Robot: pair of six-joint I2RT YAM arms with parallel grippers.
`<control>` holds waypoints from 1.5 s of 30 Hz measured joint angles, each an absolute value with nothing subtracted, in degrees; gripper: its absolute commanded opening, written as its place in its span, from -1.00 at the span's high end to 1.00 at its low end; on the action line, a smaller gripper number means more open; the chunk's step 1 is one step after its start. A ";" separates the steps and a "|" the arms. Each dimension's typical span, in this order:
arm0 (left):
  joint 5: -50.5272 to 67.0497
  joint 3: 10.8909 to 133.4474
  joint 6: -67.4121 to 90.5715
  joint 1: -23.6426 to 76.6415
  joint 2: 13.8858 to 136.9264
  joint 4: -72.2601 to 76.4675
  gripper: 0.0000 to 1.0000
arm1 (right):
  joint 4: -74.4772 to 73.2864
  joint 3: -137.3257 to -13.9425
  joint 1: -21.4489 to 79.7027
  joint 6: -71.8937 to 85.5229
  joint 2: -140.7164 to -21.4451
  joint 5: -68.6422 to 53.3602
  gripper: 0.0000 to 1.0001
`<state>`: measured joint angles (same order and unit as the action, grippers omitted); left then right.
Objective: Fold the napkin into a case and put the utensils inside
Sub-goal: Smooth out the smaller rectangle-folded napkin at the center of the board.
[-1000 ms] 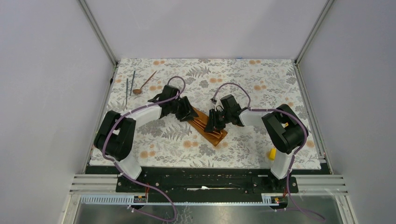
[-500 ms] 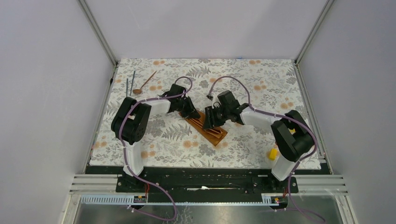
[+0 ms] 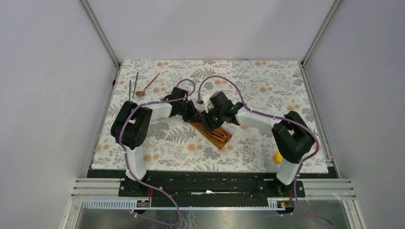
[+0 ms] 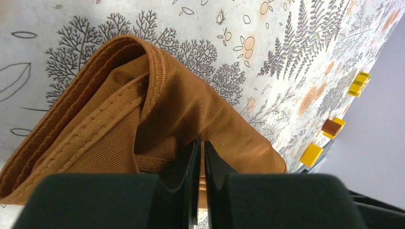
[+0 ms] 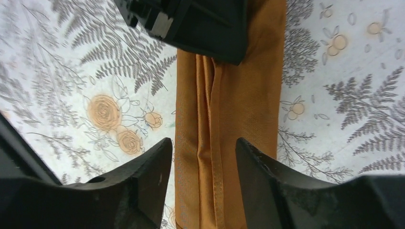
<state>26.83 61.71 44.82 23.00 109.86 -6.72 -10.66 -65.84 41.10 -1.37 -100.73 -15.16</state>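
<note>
The rust-orange napkin point(image 3: 217, 134) lies on the floral tablecloth, folded into a narrow strip that runs diagonally. My left gripper point(image 3: 193, 116) is at its far left end. In the left wrist view the left gripper point(image 4: 200, 142) is shut on a layer of the napkin point(image 4: 119, 124), with only a thin slit between the jaws. My right gripper point(image 3: 208, 125) hangs open just beside it, and its fingers point(image 5: 148, 167) straddle the napkin point(image 5: 229, 119) without touching it. The copper spoon point(image 3: 148, 84) and two dark rods point(image 3: 133, 86) lie apart at the far left.
Yellow blocks point(image 4: 311, 155) and a brown block point(image 4: 332, 128) sit near the tablecloth's right front; one yellow block point(image 3: 278, 156) shows by the right arm's base. Metal frame posts border the tablecloth point(image 3: 267, 81) on both sides.
The left gripper has closed on the strip's far end. The right gripper has opened wider and risen a little, staying next to the left gripper.
</note>
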 measured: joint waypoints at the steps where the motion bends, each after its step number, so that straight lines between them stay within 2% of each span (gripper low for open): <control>1: 26.87 61.71 44.80 22.98 109.86 -6.72 0.76 | -11.11 -66.08 41.98 -2.09 -101.62 -13.93 -0.02; 3: 26.96 61.71 44.80 22.92 109.86 -6.74 0.75 | -11.77 -66.17 43.57 -3.25 -102.98 -11.97 0.04; 12: 27.18 61.45 44.80 22.83 109.86 -6.33 0.75 | -12.91 -66.43 47.20 -5.67 -104.99 -5.56 0.03; 18: 27.22 61.45 44.77 22.81 109.86 -6.33 0.76 | -13.13 -66.96 48.71 -6.28 -106.89 -1.34 0.25; 27: 27.22 61.43 44.77 22.81 109.86 -6.31 0.77 | -13.08 -67.94 48.75 -5.98 -107.31 -0.60 0.02; 35: 27.24 61.36 44.77 22.76 109.86 -6.26 0.77 | -12.73 -68.03 48.75 -5.69 -104.64 0.38 0.15; 45: 27.24 61.36 44.77 22.76 109.86 -6.26 0.77 | -13.02 -68.58 48.75 -5.74 -107.26 0.58 0.04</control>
